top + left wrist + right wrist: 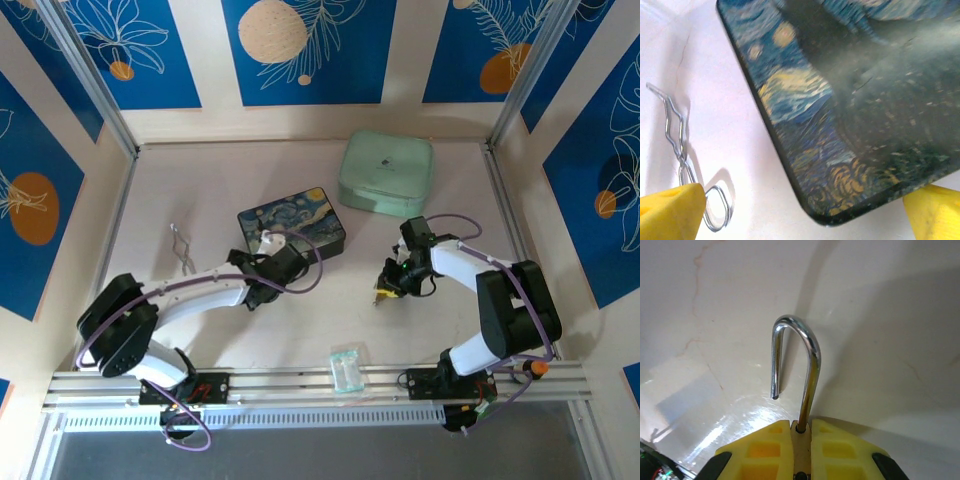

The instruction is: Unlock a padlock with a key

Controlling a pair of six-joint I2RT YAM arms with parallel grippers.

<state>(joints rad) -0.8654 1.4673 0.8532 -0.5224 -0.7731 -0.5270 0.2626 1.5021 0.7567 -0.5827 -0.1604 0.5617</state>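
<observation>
Padlock (801, 439): pinched edge-on in right gripper (800, 429), shackle (811, 352) out, short leg free. Left gripper (805, 212): spread, straddling painted box (850, 100) corner, beside tongs (676, 132). Risks: twisting out of so thin a grip; nudging box on closing.

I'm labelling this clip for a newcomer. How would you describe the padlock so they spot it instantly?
From the mint-green case at the table's far side, come toward the right gripper. The padlock sits clamped between its yellow fingers, brass body nearly hidden. Unlike the wire tongs at left, it has a thick silver U-shaped shackle with one leg free.
</observation>
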